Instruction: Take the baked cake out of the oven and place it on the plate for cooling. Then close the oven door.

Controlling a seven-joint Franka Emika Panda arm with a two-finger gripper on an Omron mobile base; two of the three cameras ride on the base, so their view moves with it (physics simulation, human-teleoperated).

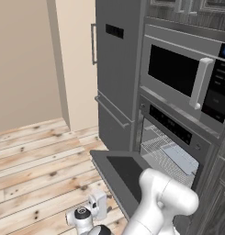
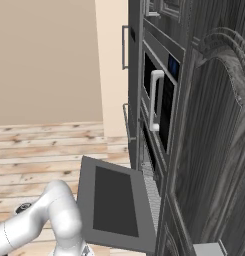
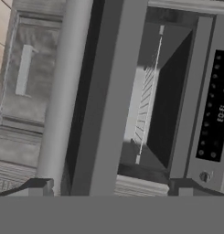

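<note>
Grey steel oven (image 1: 176,137) fills the right of the left base view, below the microwave (image 1: 187,78), with its door (image 1: 125,172) dropped flat at lower centre. Near the bottom of the hand view, the gripper (image 3: 111,185) has its jaws spread wide, straddling the door's edge and bar handle (image 3: 63,91).

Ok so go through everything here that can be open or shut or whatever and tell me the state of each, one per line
oven door: open, folded down near level.
oven: cavity exposed, wire racks inside; a flat grey tray sits on the rack; I cannot make out a cake.
microwave: door shut, vertical handle in place.
tall grey cabinet: shut.
gripper: open, holding nothing, with the oven door's bar handle and edge in front of it.
</note>
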